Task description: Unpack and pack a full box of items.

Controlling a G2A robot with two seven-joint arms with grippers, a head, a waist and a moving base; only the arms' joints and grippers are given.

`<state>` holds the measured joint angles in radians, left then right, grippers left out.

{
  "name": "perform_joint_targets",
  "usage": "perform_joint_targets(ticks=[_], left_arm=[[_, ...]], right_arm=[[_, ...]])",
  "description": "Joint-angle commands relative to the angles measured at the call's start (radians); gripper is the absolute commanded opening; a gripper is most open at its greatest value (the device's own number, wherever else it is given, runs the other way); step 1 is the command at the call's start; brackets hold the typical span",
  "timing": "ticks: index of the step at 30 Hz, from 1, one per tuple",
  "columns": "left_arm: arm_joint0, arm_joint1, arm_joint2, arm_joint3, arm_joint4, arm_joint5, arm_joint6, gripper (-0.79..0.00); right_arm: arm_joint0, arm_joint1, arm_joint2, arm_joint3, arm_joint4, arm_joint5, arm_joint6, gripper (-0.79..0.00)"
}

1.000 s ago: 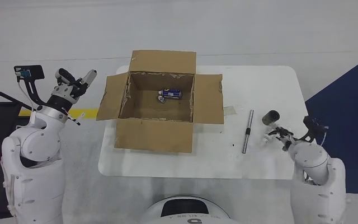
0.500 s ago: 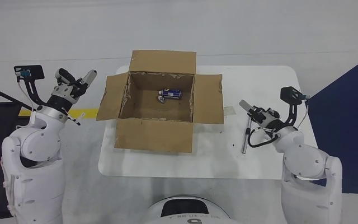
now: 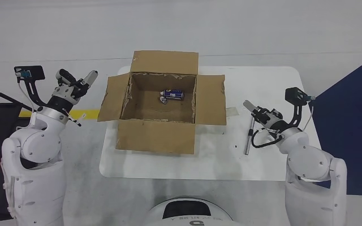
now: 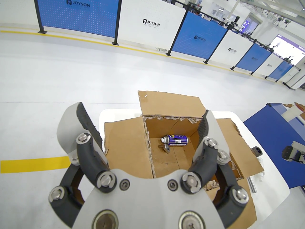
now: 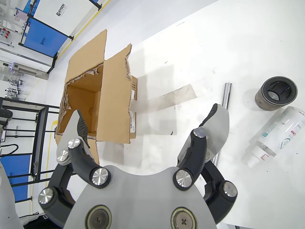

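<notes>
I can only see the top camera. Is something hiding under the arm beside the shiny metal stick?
Observer: Yes. The right wrist view shows a dark hollow cylinder standing upright near the rod.
Operator: Anything else there?
Observer: A white bottle lies on its side close beside the cylinder.
Operator: Is that arm holding anything?
Observer: No. The right gripper is empty, its fingers spread open.
</notes>
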<state>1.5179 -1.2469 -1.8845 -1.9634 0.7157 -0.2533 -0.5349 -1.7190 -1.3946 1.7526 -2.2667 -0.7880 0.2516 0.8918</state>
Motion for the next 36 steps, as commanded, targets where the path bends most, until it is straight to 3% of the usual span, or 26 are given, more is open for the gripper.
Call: perform_joint_targets(ticks=[1, 16, 18, 22, 27, 36], left_arm=[[0.000, 0.000, 0.000, 0.000, 0.000, 0.000, 0.000, 0.000], [0.000, 0.000, 0.000, 0.000, 0.000, 0.000, 0.000, 0.000], [0.000, 0.000, 0.000, 0.000, 0.000, 0.000, 0.000, 0.000], [0.000, 0.000, 0.000, 0.000, 0.000, 0.000, 0.000, 0.000], [0.000, 0.000, 0.000, 0.000, 0.000, 0.000, 0.000, 0.000], [0.000, 0.000, 0.000, 0.000, 0.000, 0.000, 0.000, 0.000]], right_arm=[[0.000, 0.000, -0.001, 0.000, 0.000, -0.001, 0.001, 0.000], [0.001, 0.000, -0.001, 0.001, -0.005, -0.001, -0.005, 0.000], [0.009, 0.005, -0.037, 0.003, -0.060, -0.051, 0.002, 0.000], [0.134, 0.013, -0.158, 0.053, -0.097, -0.136, 0.071, 0.000], [0.285, 0.007, -0.314, 0.153, -0.086, -0.121, 0.069, 0.000], [0.290, 0.006, -0.319, 0.156, -0.087, -0.117, 0.068, 0.000]])
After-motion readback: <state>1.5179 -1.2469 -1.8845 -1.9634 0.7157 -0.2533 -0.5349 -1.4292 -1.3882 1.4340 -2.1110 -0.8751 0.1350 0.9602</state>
